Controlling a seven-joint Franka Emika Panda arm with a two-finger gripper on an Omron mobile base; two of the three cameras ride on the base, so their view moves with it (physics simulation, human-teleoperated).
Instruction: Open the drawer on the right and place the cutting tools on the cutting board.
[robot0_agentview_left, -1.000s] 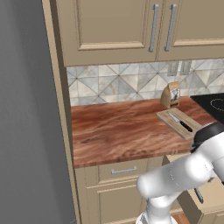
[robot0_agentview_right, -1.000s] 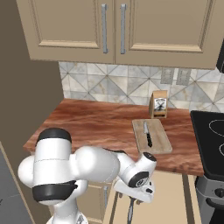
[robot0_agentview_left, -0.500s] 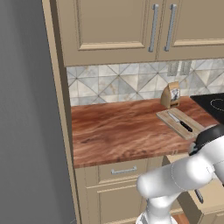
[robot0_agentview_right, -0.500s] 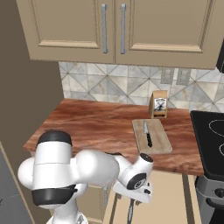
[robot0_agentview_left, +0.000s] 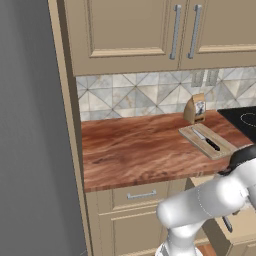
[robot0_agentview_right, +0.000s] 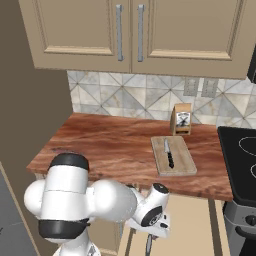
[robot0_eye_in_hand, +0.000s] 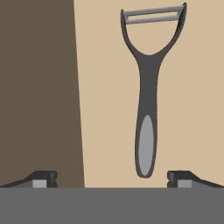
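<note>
- Almost nothing is seen to have shifted since the earlier frames: the arm's hand is only brought a little lower toward the drawer, and the board, knife and bag are found in unchanged positions.
- Nearest the hand camera, the gripper (robot0_eye_in_hand: 112, 177) is shown with its jaws spread wide apart, nothing being clamped between them.
- Just beyond the fingertips (robot0_eye_in_hand: 43, 177), a dark grey Y-shaped peeler (robot0_eye_in_hand: 148, 94) is seen lying flat on the tan floor of the open drawer (robot0_eye_in_hand: 105, 87), its handle end pointing toward the gripper and its blade end away.
- In the right base view, the drawer (robot0_agentview_right: 195, 225) is shown pulled out below the counter edge, with the arm reaching down into it.
- On the reddish-brown counter (robot0_agentview_right: 105, 142), the cutting board (robot0_agentview_right: 173, 155) is placed toward the right side, near the dark cooktop (robot0_agentview_right: 242, 155).
- One black-handled knife (robot0_agentview_right: 168, 153) is laid lengthwise on the board.
- A small brown paper bag (robot0_agentview_right: 181, 119) is stood just behind the board, against the tiled backsplash (robot0_agentview_right: 125, 97).
</note>
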